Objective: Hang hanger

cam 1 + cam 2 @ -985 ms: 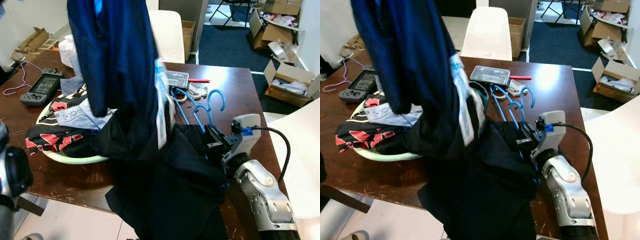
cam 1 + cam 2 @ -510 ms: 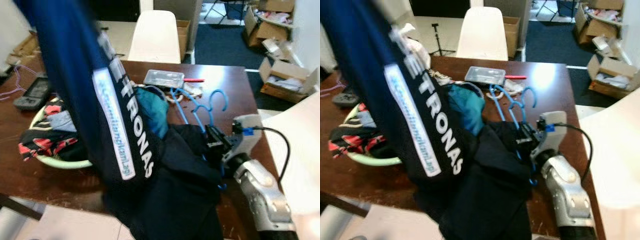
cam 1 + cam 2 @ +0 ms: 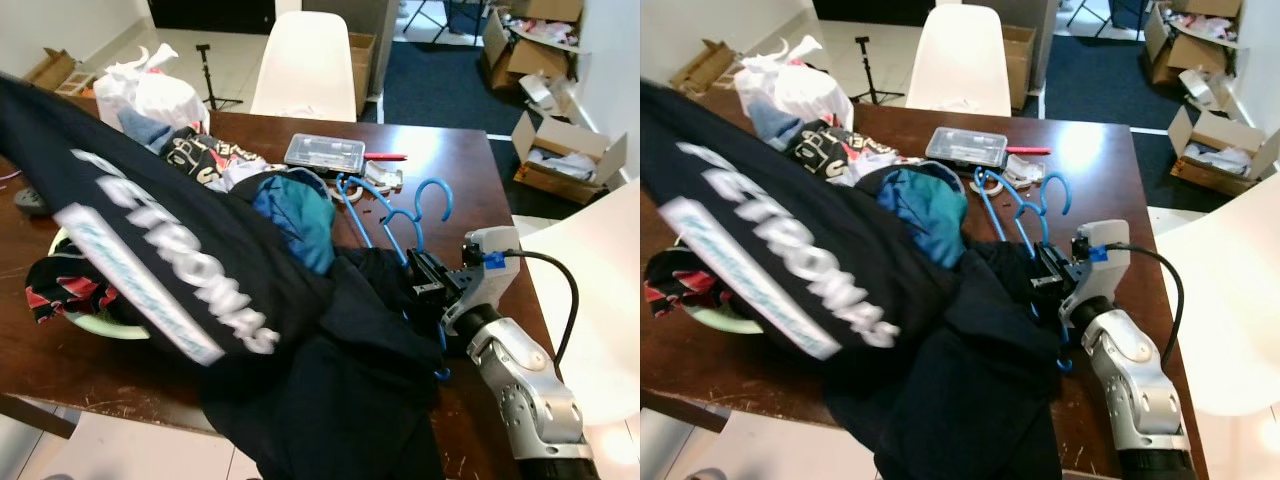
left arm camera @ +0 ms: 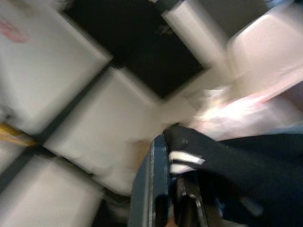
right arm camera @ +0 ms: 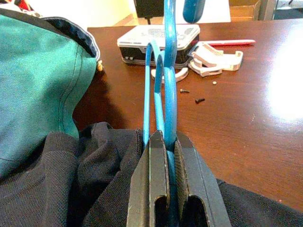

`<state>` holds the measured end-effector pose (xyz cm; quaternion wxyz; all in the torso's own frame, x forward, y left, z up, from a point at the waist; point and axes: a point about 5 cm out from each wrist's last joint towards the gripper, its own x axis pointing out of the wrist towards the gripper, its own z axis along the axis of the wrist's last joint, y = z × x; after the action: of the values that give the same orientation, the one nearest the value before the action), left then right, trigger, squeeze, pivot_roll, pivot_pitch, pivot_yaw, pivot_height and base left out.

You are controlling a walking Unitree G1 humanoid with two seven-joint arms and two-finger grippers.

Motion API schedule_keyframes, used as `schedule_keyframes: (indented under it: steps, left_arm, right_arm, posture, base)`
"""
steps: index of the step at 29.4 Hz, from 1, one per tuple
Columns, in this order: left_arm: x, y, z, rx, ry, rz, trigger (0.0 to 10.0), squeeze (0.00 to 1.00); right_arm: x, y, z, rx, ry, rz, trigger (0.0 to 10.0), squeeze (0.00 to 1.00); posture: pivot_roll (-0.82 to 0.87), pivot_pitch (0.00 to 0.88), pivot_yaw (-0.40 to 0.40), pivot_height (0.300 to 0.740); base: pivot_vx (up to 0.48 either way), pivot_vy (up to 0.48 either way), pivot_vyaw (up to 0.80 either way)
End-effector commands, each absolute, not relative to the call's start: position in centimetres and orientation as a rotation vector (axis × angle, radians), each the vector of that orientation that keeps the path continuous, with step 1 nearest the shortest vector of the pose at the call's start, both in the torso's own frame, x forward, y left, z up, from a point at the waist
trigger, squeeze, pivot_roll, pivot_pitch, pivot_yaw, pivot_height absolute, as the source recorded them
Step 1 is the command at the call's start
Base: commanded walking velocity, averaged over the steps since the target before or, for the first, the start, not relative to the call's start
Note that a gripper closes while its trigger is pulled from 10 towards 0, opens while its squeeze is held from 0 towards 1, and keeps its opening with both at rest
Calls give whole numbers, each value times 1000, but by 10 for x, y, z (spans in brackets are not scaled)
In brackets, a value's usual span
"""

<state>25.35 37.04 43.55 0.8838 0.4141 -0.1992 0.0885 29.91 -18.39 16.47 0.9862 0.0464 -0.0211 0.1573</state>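
Note:
Two blue hangers (image 3: 400,215) lie on the brown table (image 3: 470,170), their lower bars running under a black garment (image 3: 350,380). My right gripper (image 3: 425,285) rests at the garment's edge, and in the right wrist view it (image 5: 170,142) is shut on a blue hanger bar (image 5: 169,85). A dark shirt with white lettering (image 3: 180,280) stretches from the upper left down over the table. The blurred left wrist view has my left gripper (image 4: 177,213) shut on the dark cloth (image 4: 222,161) of that shirt.
A teal garment (image 3: 300,215) and a pale green basket (image 3: 95,325) of clothes sit under the shirt. A clear plastic box (image 3: 324,153), a red pen (image 3: 385,158) and a white bag (image 3: 150,95) lie farther back. White chairs (image 3: 305,65) (image 3: 590,290) stand behind and at the right. Cardboard boxes (image 3: 560,155) litter the floor.
The dark shirt hung upright before the camera; now it has swung down and left, showing its lettering. The view has shifted. My right gripper stays shut on the hanger.

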Motion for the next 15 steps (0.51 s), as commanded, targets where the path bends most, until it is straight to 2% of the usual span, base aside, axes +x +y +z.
schedule_keyframes:
  steps: [1, 3, 7, 13, 15]
  left_arm:
    - [245, 361, 459, 1062, -501, 322, 0, 0]
    - [247, 346, 468, 1135, -586, 352, 0, 0]
    - [258, 335, 466, 1108, -622, 287, 0, 0]
    - [266, 336, 465, 1075, -660, 331, 0, 0]
    - [262, 345, 474, 1030, -711, 425, 0, 0]
  right_arm:
    - [296, -187, 141, 109, 68, 294, 10000, 0]
    - [295, -187, 141, 108, 68, 291, 10000, 0]
    - [295, -187, 141, 109, 67, 286, 10000, 0]
    - [295, -187, 141, 110, 67, 282, 10000, 0]
    - [294, -188, 140, 110, 68, 281, 10000, 0]
  posture:
    - [57, 175, 41, 740]
    - [55, 174, 43, 740]
    - [50, 170, 48, 740]
    - [48, 168, 49, 740]
    - [47, 166, 47, 740]
  base:
    - [0, 0, 0]
    - [0, 0, 0]
    - [0, 0, 0]
    - [0, 0, 0]
    - [0, 0, 0]
